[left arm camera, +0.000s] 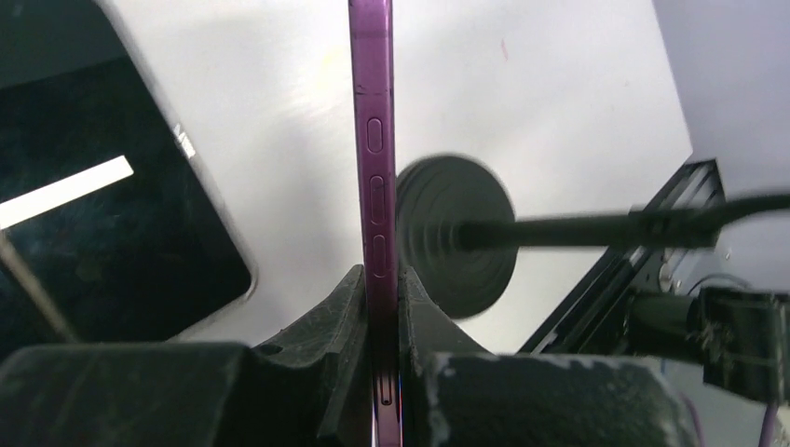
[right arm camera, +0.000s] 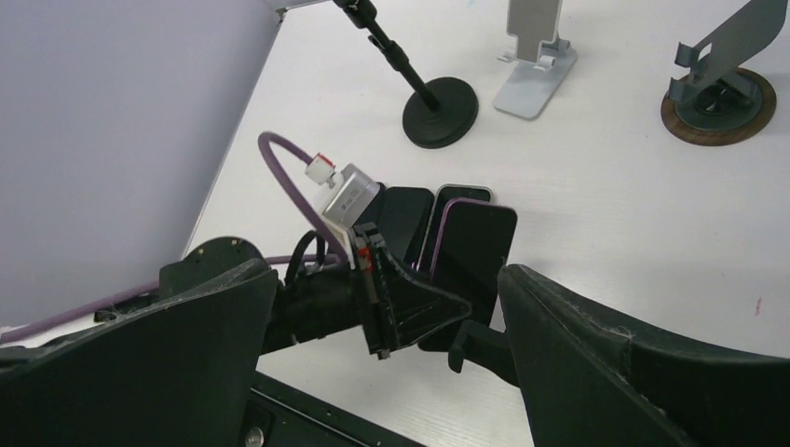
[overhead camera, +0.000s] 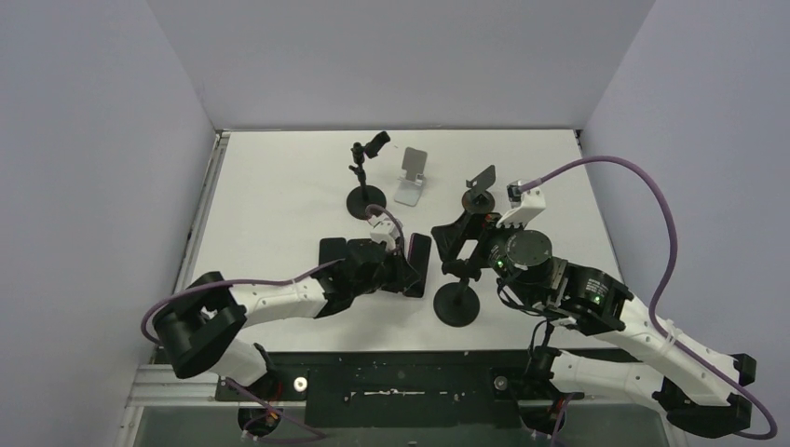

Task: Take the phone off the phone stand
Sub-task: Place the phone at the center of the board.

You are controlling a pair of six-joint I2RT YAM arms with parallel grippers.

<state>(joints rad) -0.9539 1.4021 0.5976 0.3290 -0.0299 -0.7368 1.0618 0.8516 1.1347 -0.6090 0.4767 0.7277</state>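
You are looking at a phone [left arm camera: 376,186] with a glossy purple edge, a second phone [left arm camera: 102,242] with a black screen, a matt black round-based stand [overhead camera: 457,304], a silver-grey folding stand [overhead camera: 411,175], a plain white table [overhead camera: 279,186], a purple cable [overhead camera: 606,158].

Overhead view looks down from behind; both wrist views sit close, apparently sharing the purple phone [left arm camera: 376,186].

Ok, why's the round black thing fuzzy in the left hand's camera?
Left wrist view: the round stand base is blurred, lying farther off than the sharper purple phone; a light stripe glares on the dark phone screen. Top view: evenly lit, sharp.
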